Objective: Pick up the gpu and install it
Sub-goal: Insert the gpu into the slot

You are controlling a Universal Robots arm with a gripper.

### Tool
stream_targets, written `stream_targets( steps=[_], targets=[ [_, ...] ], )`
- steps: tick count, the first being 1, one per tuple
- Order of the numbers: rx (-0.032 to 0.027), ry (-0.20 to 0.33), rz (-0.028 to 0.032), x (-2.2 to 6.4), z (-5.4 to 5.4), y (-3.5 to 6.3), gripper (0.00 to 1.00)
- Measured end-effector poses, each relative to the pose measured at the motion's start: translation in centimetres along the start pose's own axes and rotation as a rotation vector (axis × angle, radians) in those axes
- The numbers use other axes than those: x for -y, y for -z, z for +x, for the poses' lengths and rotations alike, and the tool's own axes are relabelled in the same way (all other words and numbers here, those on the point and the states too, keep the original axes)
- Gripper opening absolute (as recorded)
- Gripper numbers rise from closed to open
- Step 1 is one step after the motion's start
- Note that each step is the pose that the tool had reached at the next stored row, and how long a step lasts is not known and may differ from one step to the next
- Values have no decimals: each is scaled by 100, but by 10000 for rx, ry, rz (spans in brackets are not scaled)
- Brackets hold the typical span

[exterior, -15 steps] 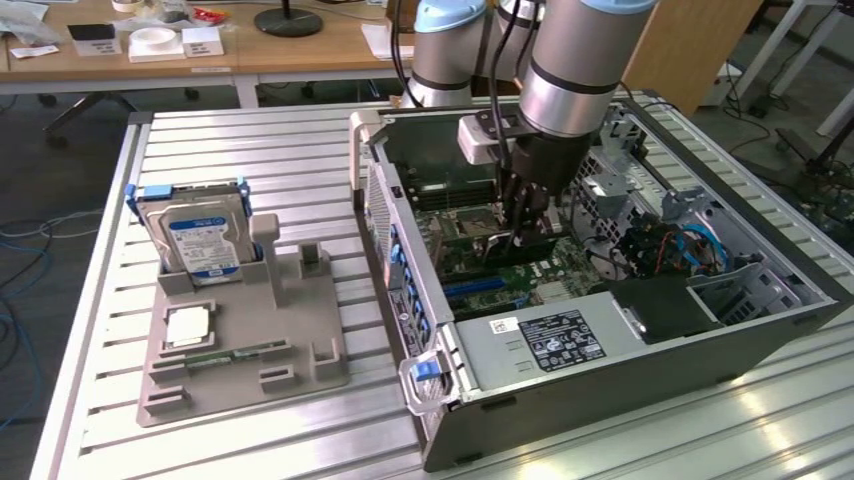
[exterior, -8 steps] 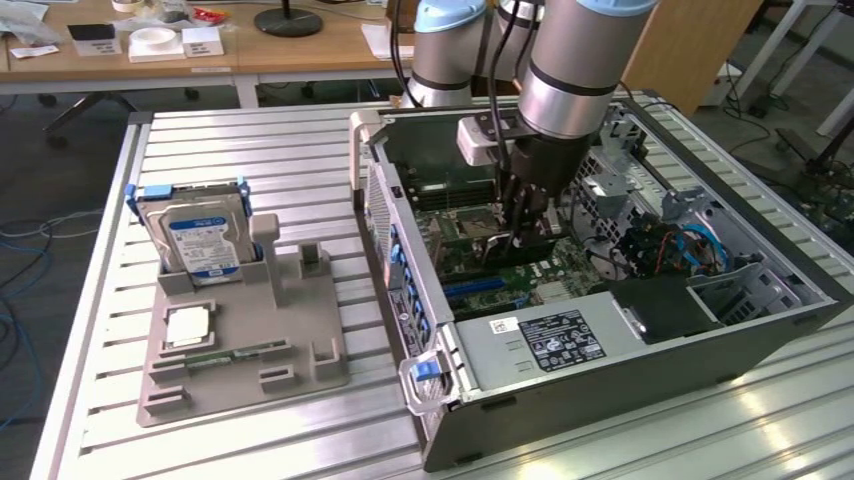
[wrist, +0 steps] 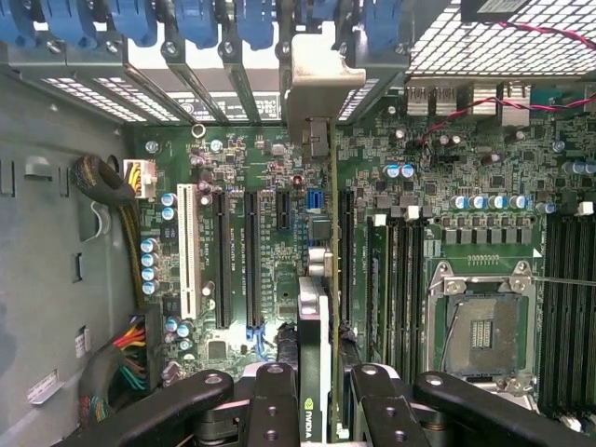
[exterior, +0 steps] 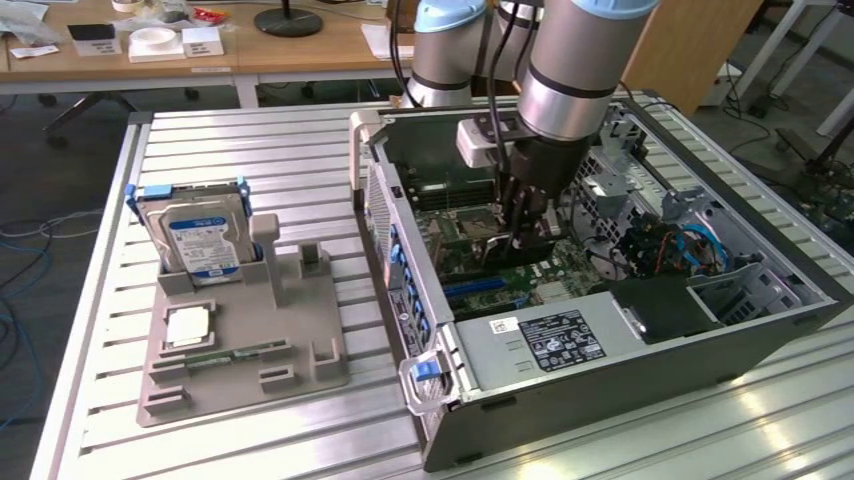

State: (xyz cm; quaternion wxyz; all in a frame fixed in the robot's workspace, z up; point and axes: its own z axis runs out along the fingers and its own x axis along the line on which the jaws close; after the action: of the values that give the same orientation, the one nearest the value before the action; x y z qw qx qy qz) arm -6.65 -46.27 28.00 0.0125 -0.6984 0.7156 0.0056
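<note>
My gripper (wrist: pixel 321 414) is shut on the gpu (wrist: pixel 314 317), its black fingers (wrist: pixel 275 400) pressing on both faces. The card hangs edge-on over the green motherboard (wrist: pixel 466 214). Its silver end bracket (wrist: pixel 321 79) reaches the case's rear slot openings. The card's lower edge lies along a long black expansion slot (wrist: pixel 346 251); I cannot tell whether it touches the slot. In the exterior view the gripper (exterior: pixel 523 238) is lowered inside the open computer case (exterior: pixel 601 330), just above the board.
More black slots (wrist: pixel 222 251) and a white slot (wrist: pixel 191 251) lie beside the card, and the bare CPU socket (wrist: pixel 482 326) on its other side. At the exterior view's left, a grey fixture (exterior: pixel 240 330) holds a silver hard drive (exterior: pixel 200 240) and a memory stick (exterior: pixel 227 352).
</note>
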Motion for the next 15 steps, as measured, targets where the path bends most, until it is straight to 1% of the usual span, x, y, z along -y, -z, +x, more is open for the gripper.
stream_targets(
  steps=[6, 8, 11, 15],
  targets=[
    [0, 0, 0, -5, 1, -13, 27],
    [3, -1, 2, -27, 0, -15, 27],
    [2, 1, 2, -32, 1, -15, 27],
    [1, 0, 1, -43, 2, -48, 27]
  ],
)
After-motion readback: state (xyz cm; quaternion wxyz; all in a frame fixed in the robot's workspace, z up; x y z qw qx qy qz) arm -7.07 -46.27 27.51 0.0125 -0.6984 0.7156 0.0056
